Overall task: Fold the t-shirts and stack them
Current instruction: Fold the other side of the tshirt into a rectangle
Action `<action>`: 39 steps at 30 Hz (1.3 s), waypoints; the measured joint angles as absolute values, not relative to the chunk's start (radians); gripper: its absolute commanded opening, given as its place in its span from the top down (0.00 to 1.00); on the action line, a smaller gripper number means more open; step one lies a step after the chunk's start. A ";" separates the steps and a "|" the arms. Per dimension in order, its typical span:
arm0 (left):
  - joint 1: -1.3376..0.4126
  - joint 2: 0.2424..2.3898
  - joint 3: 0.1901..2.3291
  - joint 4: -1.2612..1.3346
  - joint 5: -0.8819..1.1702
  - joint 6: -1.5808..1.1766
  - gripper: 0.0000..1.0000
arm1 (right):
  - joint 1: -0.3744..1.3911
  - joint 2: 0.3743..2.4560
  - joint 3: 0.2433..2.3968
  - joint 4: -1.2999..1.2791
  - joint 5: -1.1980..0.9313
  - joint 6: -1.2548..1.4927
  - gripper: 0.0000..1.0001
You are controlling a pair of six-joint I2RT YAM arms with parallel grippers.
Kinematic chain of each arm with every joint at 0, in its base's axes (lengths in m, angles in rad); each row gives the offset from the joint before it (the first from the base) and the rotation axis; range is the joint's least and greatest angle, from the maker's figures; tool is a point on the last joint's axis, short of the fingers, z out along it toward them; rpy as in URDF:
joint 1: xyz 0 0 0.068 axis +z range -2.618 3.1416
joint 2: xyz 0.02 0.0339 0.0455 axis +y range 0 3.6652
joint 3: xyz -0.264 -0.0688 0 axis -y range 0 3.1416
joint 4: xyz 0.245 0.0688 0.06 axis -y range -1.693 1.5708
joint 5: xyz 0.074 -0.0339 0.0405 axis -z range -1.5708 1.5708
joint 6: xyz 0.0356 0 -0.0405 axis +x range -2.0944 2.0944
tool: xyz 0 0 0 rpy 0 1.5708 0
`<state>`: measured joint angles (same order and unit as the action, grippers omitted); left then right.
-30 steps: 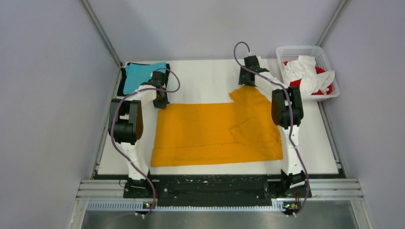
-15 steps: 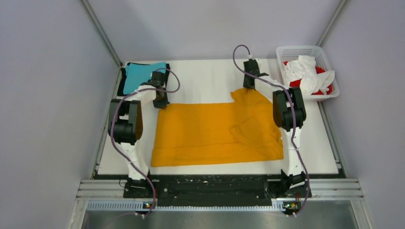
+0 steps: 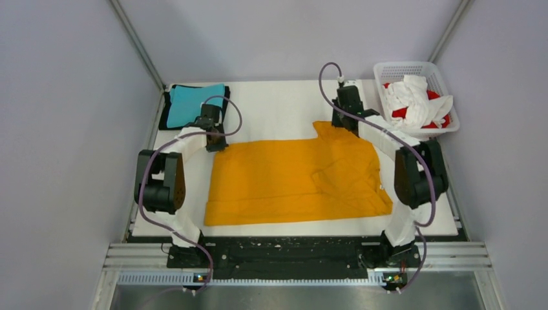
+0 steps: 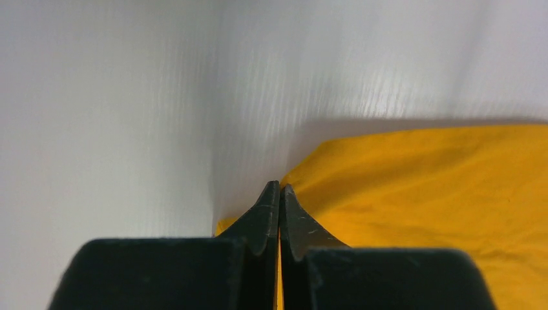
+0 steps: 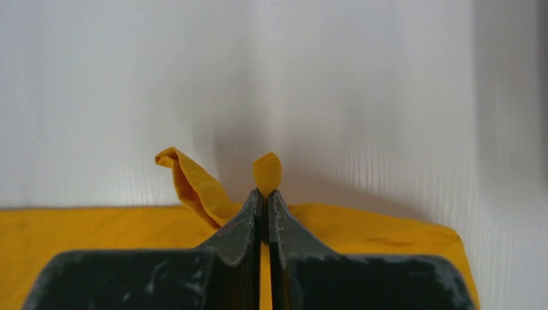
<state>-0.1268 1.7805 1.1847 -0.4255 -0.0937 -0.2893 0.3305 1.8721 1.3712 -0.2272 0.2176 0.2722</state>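
An orange-yellow t-shirt point(image 3: 291, 181) lies spread across the middle of the white table point(image 3: 271, 103). My left gripper point(image 3: 215, 143) is shut on its far left corner; orange cloth point(image 4: 413, 187) shows between the closed jaws point(image 4: 279, 188). My right gripper point(image 3: 342, 121) is shut on the shirt's far right edge, and a small fold of orange cloth point(image 5: 266, 171) pokes out past its tips point(image 5: 265, 192). A teal t-shirt point(image 3: 190, 103) lies folded on a black one at the far left corner. White and red t-shirts point(image 3: 413, 103) are heaped in the basket.
The white lattice basket point(image 3: 413, 68) stands at the far right corner. Grey walls close in the table on both sides and at the back. A metal rail point(image 3: 291, 255) runs along the near edge by the arm bases.
My right gripper has shut on the shirt's far right edge and risen, lifting the cloth. The left arm has swung outward, its gripper still on the corner.
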 measured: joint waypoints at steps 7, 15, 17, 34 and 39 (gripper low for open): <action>-0.155 1.631 1.038 -0.360 -0.097 -0.312 1.00 | 0.350 1.584 1.163 -0.245 0.168 0.273 1.00; -0.237 1.494 0.912 -0.336 -0.200 -0.351 1.00 | 0.362 1.325 0.998 -0.342 0.072 0.292 1.00; -0.250 1.454 0.878 -0.332 -0.225 -0.369 1.00 | 0.363 1.274 0.974 -0.372 0.053 0.293 1.00; -0.270 1.151 0.645 -0.297 -0.323 -0.477 1.00 | 0.364 1.055 0.881 -0.632 0.000 0.311 1.00; -0.284 1.127 0.617 -0.291 -0.324 -0.505 1.00 | 0.364 1.008 0.881 -0.689 0.015 0.319 1.00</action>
